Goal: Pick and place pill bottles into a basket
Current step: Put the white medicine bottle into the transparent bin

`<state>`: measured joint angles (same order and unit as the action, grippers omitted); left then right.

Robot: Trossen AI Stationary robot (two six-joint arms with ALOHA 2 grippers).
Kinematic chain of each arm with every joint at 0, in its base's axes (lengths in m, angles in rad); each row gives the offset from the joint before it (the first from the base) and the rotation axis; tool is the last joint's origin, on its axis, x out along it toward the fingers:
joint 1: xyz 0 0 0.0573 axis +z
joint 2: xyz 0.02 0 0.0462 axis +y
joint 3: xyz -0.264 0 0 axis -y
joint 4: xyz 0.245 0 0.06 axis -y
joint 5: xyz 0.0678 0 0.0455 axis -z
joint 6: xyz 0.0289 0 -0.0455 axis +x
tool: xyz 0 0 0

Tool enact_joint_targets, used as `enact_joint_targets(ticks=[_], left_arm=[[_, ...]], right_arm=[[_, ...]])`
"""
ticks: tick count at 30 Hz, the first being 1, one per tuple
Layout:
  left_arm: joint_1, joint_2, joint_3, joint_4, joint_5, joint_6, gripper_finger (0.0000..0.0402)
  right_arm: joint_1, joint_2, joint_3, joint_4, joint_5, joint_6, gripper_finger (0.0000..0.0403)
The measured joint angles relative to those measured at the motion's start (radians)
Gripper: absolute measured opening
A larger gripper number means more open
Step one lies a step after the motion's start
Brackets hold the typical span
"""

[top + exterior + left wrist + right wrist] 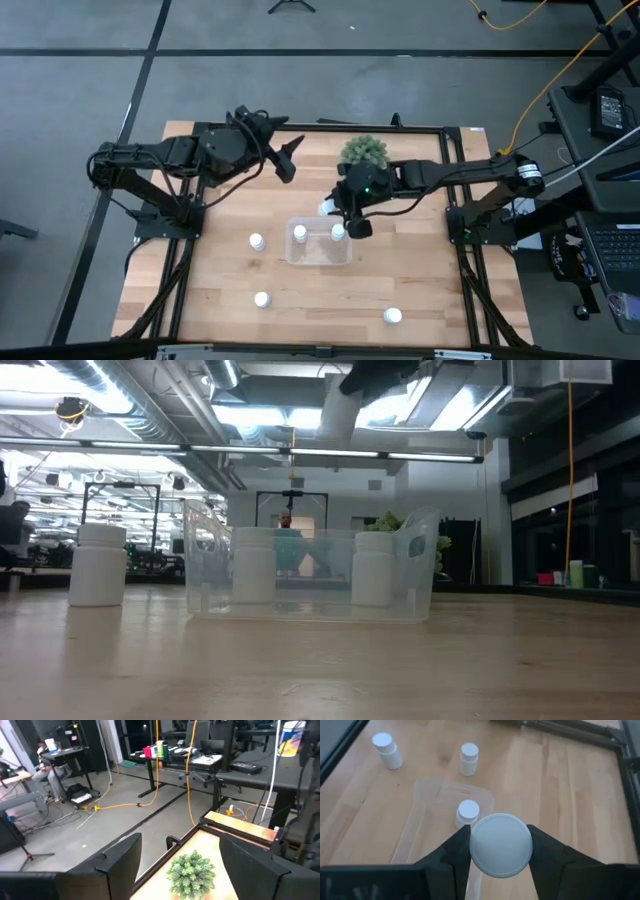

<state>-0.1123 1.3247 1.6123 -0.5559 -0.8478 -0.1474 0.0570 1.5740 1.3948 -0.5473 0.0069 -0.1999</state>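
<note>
No text, label, brand, number or sign can be read on anything in any of the views.

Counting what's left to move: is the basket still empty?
No, the basket already holds two bottles, and the right pincer grips another bottle above it.

Right end effector (pixel 498 851) is clamped shut mid-table, while the left end effector (pixel 287 157) hangs spread, raised.

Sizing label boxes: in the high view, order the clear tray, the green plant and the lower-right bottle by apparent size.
1. clear tray
2. green plant
3. lower-right bottle, clearly the smallest
</note>
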Motion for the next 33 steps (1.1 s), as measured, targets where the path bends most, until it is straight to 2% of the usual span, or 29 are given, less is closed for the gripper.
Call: enact_joint_targets(ticks=[12, 20, 33], left_arm=[[-0.01, 0.0, -0.002, -0.097, 0.004, -0.005, 0.0259], [-0.01, 0.0, -0.005, -0.102, 0.025, 0.001, 0.0259], [-0.019, 0.0, -0.005, -0.108, 0.042, 0.002, 0.0259]], right_arm=[[0.044, 0.064, -0.073, 0.154, -0.001, 0.099, 0.0153], [0.088, 0.184, -0.037, 0.163, 0.0, 0.134, 0.0153], [0.088, 0.319, -0.032, 0.126, 0.038, 0.171, 0.0153]])
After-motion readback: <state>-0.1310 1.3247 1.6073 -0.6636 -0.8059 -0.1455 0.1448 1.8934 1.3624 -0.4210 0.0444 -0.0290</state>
